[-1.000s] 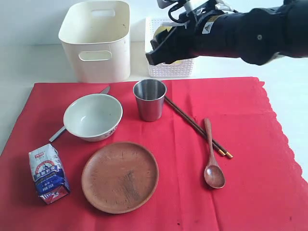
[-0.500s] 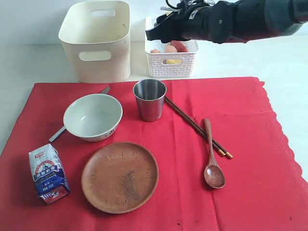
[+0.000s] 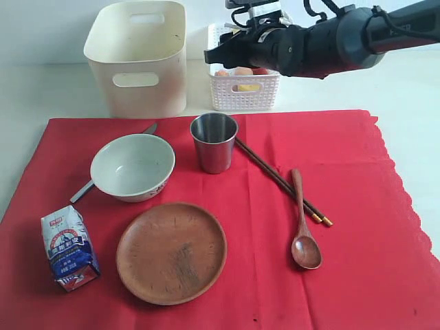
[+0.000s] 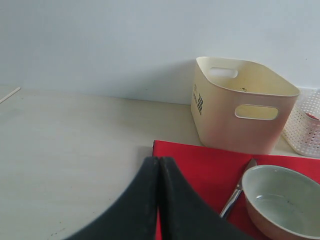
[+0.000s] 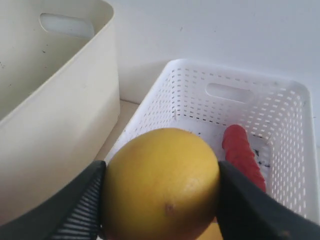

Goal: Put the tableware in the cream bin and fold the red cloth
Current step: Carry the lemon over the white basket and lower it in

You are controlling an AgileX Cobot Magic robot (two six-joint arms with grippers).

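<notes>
Below wall [image 4: 100, 40], tabletop [image 4: 65, 135] with red cloth [image 3: 344, 172]

The steel cup [image 3: 214, 141] is brushed metal with a dull sheen. Beside the steel cup, the white bowl [image 3: 133, 167] is glossy glazed. The round plate [image 3: 171, 251] is matt grained wood, the red cloth [image 3: 357, 179] matt fabric, the cream bin [image 3: 148, 100] smooth plastic, and the lemon [image 5: 162, 182] has a finely pitted rind.

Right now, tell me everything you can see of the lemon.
The lemon is a round, bright yellow fruit with finely dimpled, slightly glossy skin and one small brown speck; it looks whole. It is held in the air, clamped between the dark ribbed fingers of the right tool, touching both. It hangs over a corner of the white lattice basket, next to the cream bin, with a red sausage lying in the basket behind it. Its underside is out of frame.
</notes>
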